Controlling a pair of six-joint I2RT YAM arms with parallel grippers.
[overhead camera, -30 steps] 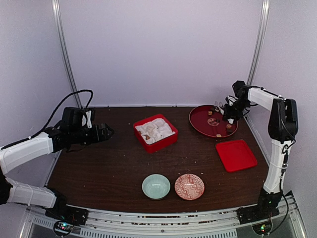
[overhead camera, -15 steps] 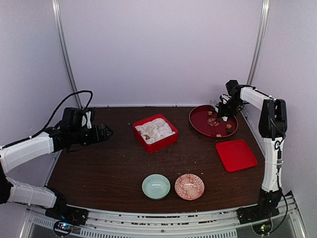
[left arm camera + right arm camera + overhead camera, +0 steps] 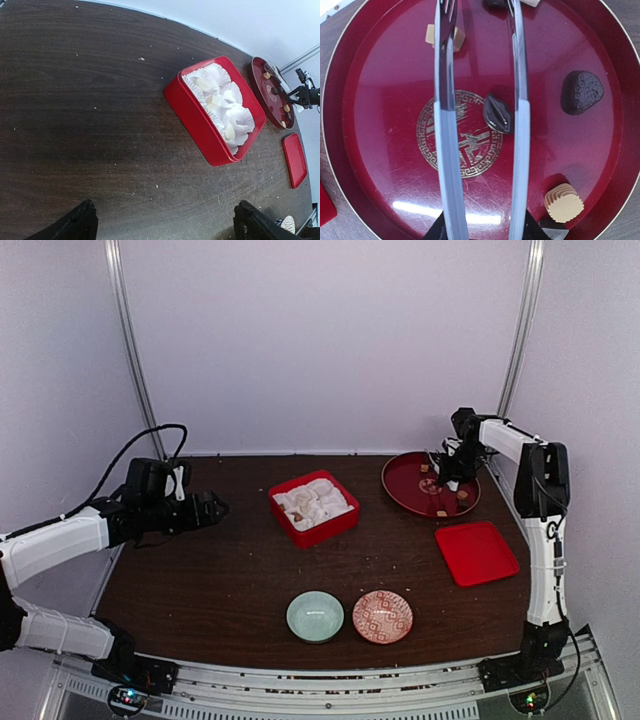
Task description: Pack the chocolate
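Currently my right gripper (image 3: 485, 231) clamps the tongs (image 3: 445, 125), whose arms stand apart over the plate (image 3: 370, 150), straddling a dark chocolate (image 3: 497, 113). Another dark piece (image 3: 581, 91) and a tan piece (image 3: 563, 202) lie nearer the rim. My left gripper (image 3: 164, 212), fingers spread wide, hangs over the table (image 3: 75, 100), well apart from the box (image 3: 200, 130) of cups (image 3: 240, 117), some holding pieces.

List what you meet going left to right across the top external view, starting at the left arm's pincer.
The left pincer → red rectangular box of white paper cups → red patterned bowl → round dark-red tray → flat red square lid. The pale green bowl is omitted: it lines up with the box.
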